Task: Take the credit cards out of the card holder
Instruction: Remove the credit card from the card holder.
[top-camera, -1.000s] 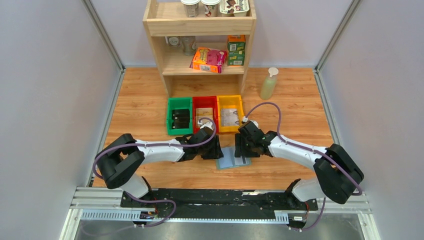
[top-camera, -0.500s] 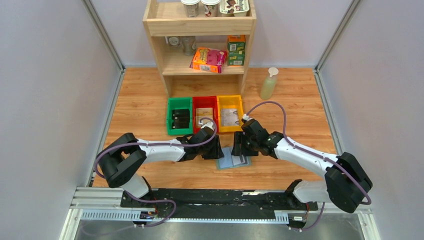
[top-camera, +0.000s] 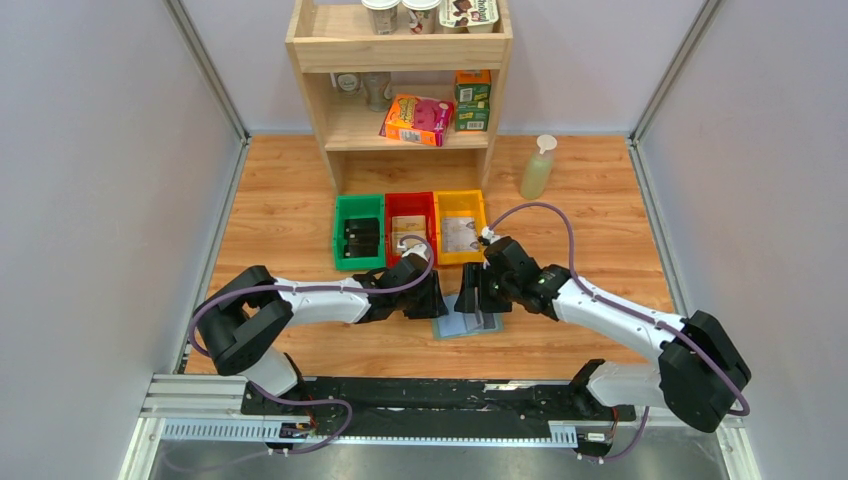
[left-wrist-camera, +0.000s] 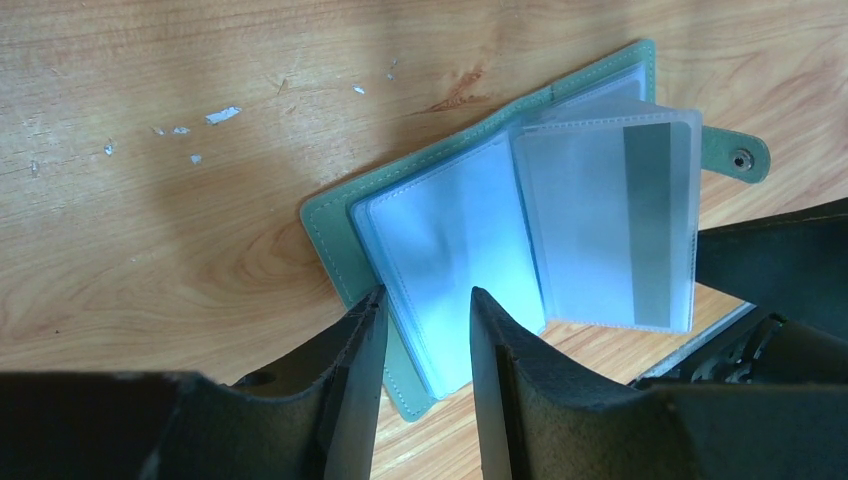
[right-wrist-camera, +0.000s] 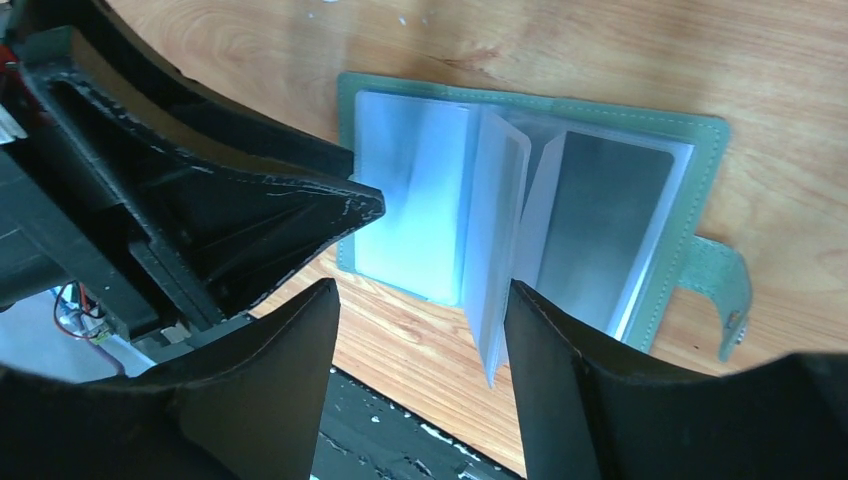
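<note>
The card holder (top-camera: 462, 326) lies open on the wooden floor between both grippers, green cover down, pale sleeves up (left-wrist-camera: 470, 230) (right-wrist-camera: 420, 190). A grey credit card (right-wrist-camera: 610, 225) shows through a sleeve on the tab side, and again as a grey strip (left-wrist-camera: 650, 220). My left gripper (top-camera: 438, 300) (left-wrist-camera: 425, 300) is open at the holder's left edge, one finger (left-wrist-camera: 365, 325) on the green cover and sleeves in the gap. My right gripper (top-camera: 472, 298) (right-wrist-camera: 422, 292) is open above the holder. One sleeve page (right-wrist-camera: 495, 250) stands upright beside its right finger (right-wrist-camera: 540, 330).
Green (top-camera: 358, 232), red (top-camera: 410, 225) and yellow (top-camera: 461, 222) bins stand in a row just behind the holder. A wooden shelf (top-camera: 400, 70) with boxes and cups stands further back, a bottle (top-camera: 537, 168) to its right. Grey walls close both sides.
My right gripper has risen higher above the holder. The left arm has stayed in place.
</note>
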